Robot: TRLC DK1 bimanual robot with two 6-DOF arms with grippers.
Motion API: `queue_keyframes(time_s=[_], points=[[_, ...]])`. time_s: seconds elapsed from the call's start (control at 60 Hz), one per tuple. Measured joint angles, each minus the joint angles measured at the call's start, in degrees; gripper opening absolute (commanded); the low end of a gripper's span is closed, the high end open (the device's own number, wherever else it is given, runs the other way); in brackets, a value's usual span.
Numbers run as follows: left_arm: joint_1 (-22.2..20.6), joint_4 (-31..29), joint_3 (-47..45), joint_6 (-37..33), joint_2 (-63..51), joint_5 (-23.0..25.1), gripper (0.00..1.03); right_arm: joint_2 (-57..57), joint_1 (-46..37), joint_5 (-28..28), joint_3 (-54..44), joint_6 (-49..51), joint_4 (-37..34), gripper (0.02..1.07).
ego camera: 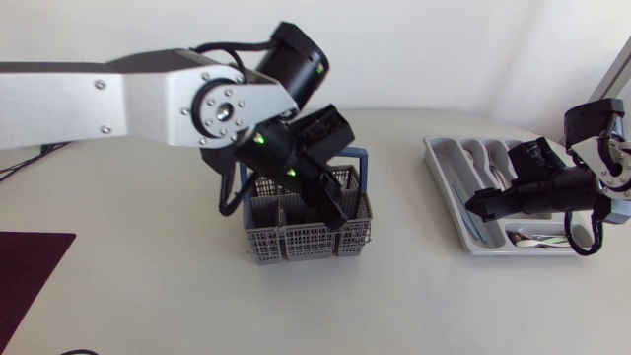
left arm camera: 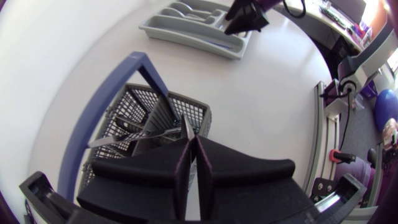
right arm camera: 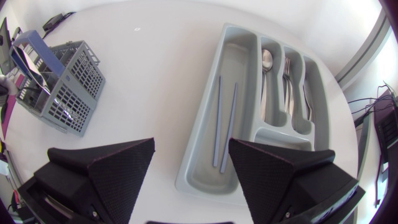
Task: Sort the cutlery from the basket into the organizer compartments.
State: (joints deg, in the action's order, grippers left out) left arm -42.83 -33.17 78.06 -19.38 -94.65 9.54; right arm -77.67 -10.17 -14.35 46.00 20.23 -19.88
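Observation:
The grey mesh cutlery basket (ego camera: 296,235) with a blue handle (left arm camera: 93,124) stands mid-table. My left gripper (ego camera: 338,210) is above its right side. In the left wrist view its fingers (left arm camera: 194,142) stand almost together, shut on a thin silver cutlery piece (left arm camera: 188,127) that pokes out ahead of them over the basket (left arm camera: 146,106). The grey organizer (ego camera: 444,163) lies at the right. My right gripper (ego camera: 485,204) hovers above it, open and empty (right arm camera: 191,146). Two thin blue-grey sticks (right arm camera: 222,124) lie in the long compartment; a spoon (right arm camera: 266,61) and forks (right arm camera: 288,68) lie in the narrow ones.
A dark red mat (ego camera: 30,271) lies at the table's front left corner. The bare white tabletop (ego camera: 414,286) spreads between basket and organizer. The right wrist view shows the basket (right arm camera: 62,90) off to the side of the organizer's rim (right arm camera: 202,165).

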Motion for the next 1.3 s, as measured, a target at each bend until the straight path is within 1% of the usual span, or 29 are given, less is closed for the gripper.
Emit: queue_keyframes(time_s=[0.333, 0.433, 0.55, 0.65, 0.7, 0.933, 1.033, 1.2, 1.3], points=[[9.7, 0.0, 0.0, 3.4, 9.3, 14.6, 0.04, 3.4, 2.7, -0.1, -0.1, 0.0, -0.3, 0.88], [11.4, 0.0, 0.0, 3.4, 11.6, 18.0, 0.04, 6.2, 3.9, -1.2, -0.2, 0.0, -1.2, 0.88], [12.3, 0.0, 0.0, 4.0, 14.4, 21.0, 0.04, 10.9, 5.0, -5.2, -0.8, 0.0, -2.1, 0.88], [12.3, -0.5, 0.0, 4.2, 16.9, 21.9, 0.04, 15.6, 6.7, -6.9, -1.4, 0.0, -3.0, 0.88], [12.3, -1.2, 0.0, 4.3, 18.3, 22.0, 0.04, 18.0, 7.7, -7.4, -1.6, 0.0, -3.1, 0.90], [11.9, -3.9, 0.0, 4.4, 23.3, 22.2, 0.04, 26.9, 10.9, -13.9, -1.9, 0.0, -5.9, 0.91], [10.5, -4.1, 0.0, 4.4, 24.6, 22.2, 0.04, 29.6, 12.5, -15.7, -2.1, 0.0, -6.8, 0.91], [6.3, -4.4, 0.0, 4.4, 25.1, 23.2, 0.04, 34.1, 18.5, -17.5, -3.5, 0.0, -7.9, 0.91], [3.8, -4.5, 0.0, 4.4, 24.5, 24.3, 0.04, 36.0, 21.4, -19.6, -4.1, 0.0, -8.7, 0.91]])
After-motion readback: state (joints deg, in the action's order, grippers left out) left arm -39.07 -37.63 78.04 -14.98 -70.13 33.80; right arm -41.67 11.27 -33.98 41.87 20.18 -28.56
